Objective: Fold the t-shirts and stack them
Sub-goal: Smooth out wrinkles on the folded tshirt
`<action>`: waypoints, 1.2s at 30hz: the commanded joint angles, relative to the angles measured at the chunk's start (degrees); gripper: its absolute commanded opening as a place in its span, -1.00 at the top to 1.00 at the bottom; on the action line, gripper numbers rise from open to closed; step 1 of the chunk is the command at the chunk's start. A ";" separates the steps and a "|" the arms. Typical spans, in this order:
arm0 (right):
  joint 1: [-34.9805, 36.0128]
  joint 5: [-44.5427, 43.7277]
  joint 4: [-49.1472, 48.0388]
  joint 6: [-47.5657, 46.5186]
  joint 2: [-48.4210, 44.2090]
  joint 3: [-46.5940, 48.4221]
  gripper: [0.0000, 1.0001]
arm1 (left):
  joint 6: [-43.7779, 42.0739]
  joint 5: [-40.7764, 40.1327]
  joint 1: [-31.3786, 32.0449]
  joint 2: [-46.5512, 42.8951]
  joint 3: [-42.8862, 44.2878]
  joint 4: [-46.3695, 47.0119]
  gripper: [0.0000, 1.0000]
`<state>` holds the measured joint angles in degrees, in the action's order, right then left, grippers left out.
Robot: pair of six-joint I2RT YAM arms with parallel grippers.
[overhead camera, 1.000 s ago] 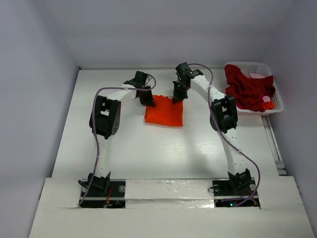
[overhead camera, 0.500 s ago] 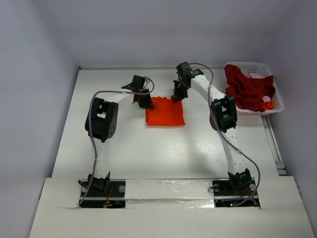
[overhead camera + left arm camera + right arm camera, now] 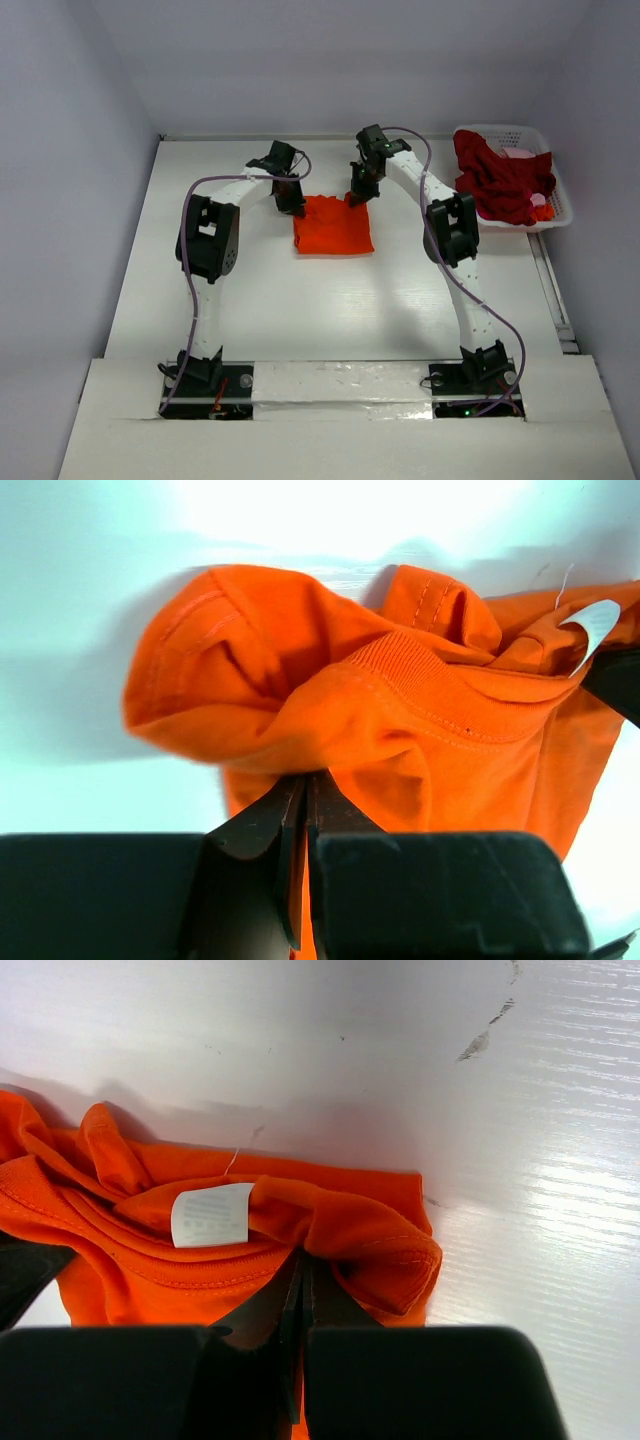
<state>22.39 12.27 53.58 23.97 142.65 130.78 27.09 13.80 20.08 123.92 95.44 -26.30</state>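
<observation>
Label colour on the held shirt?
White label on the orange shirt; clearest in right wrist view.

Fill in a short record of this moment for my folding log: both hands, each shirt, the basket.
left hand: shut on the far left corner of the orange shirt
right hand: shut on the orange shirt's far right corner
orange shirt: partly folded, lying mid-table
crimson shirt: bunched in the basket, unfolded
pink cloth: in the basket, mostly hidden by the crimson shirt
basket: far right of the table
stack: not yet begun
</observation>
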 commanded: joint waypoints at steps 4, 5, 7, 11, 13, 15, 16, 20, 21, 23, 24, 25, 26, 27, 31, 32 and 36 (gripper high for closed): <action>-0.77 -0.58 0.38 -0.59 -0.09 1.93 1.00 | -1.95 -3.17 -0.48 -1.13 3.62 -5.77 1.00; -0.77 -0.58 0.38 -0.59 -0.26 1.85 1.00 | -1.95 -3.17 -0.48 -1.40 3.53 -5.69 1.00; -0.77 -0.76 0.38 -0.59 -0.53 1.85 1.00 | -1.95 -3.26 -1.00 -1.75 2.91 -5.51 1.00; -0.77 -1.63 0.21 -0.59 -2.37 0.97 1.00 | -2.04 -3.43 -1.00 -3.41 2.82 -5.95 1.00; -0.77 -2.60 0.12 -0.59 -4.38 0.53 1.00 | -2.04 -3.61 -1.00 -4.38 3.61 -6.65 1.00; -0.77 -3.39 -0.06 -0.67 -5.97 -0.26 1.00 | -2.04 -3.09 -1.00 -5.88 4.58 -7.00 1.00; -0.77 -3.48 -0.14 -0.68 -6.76 -0.35 1.00 | -2.04 -2.82 -1.00 -6.23 5.10 -7.79 1.00; -0.77 -3.83 0.38 -0.94 -11.59 -0.88 1.00 | -1.52 -1.24 -1.00 -9.47 5.99 -8.59 1.00; -0.77 -4.18 -0.14 -1.11 -12.74 -1.49 1.00 | -1.52 -0.80 -1.00 -10.35 5.90 -8.76 1.00; -0.77 -3.75 -1.19 -1.38 -15.54 -4.56 1.00 | -1.69 -0.01 -1.00 -13.16 5.38 -8.77 1.00; -0.77 -1.57 -2.07 -1.55 -18.95 -6.14 1.00 | -1.78 0.26 -1.00 -14.31 4.33 -8.50 1.00; -0.77 -0.16 -4.78 -1.55 -20.90 -9.89 1.00 | -1.95 1.13 -1.00 -15.62 3.53 -7.37 1.00; -0.77 1.34 -6.28 -1.47 -23.01 -11.93 1.00 | -1.95 1.40 -1.00 -18.33 2.57 -6.66 1.00; -0.77 4.92 -9.26 -0.68 -27.12 -14.04 1.00 | -1.78 1.75 -1.00 -19.84 0.65 -5.35 0.90; -0.77 14.17 -15.16 2.05 -36.36 -22.93 0.49 | -1.43 2.98 -1.00 -26.26 -3.85 -1.22 -0.04; -0.77 14.88 -15.70 2.31 -37.69 -24.07 0.27 | -1.08 2.90 -1.00 -28.71 -4.99 0.01 -0.30; -0.77 15.67 -15.53 2.66 -42.71 -25.58 -0.40 | 2.33 5.53 -1.00 -32.94 -11.74 7.22 -0.98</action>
<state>21.80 23.57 42.37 25.89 102.96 106.13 27.11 16.73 19.38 93.30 87.85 -25.12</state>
